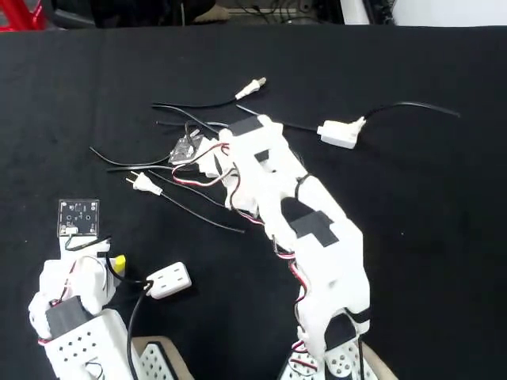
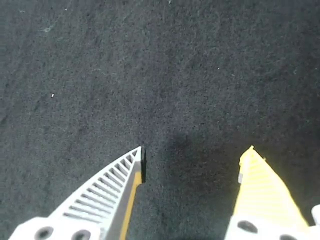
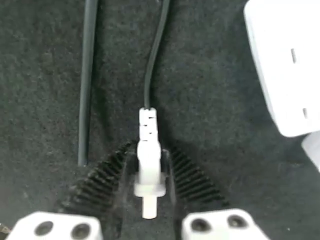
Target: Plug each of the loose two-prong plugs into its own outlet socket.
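The left gripper (image 2: 195,148) has its white ribbed finger (image 2: 110,190) and yellow finger (image 2: 262,185) spread well apart, black table cloth (image 2: 150,60) between and beyond them

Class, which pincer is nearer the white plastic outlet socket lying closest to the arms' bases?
Left. The left pincer sits open right beside the white plastic outlet socket; the right pincer is farther up the table, shut on a small white plug.

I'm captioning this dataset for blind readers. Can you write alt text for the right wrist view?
The right arm's black fingers are shut on a white plug, its black cord running away over the black table. A white outlet lies to one side of the plug, and a second black cord to the other.
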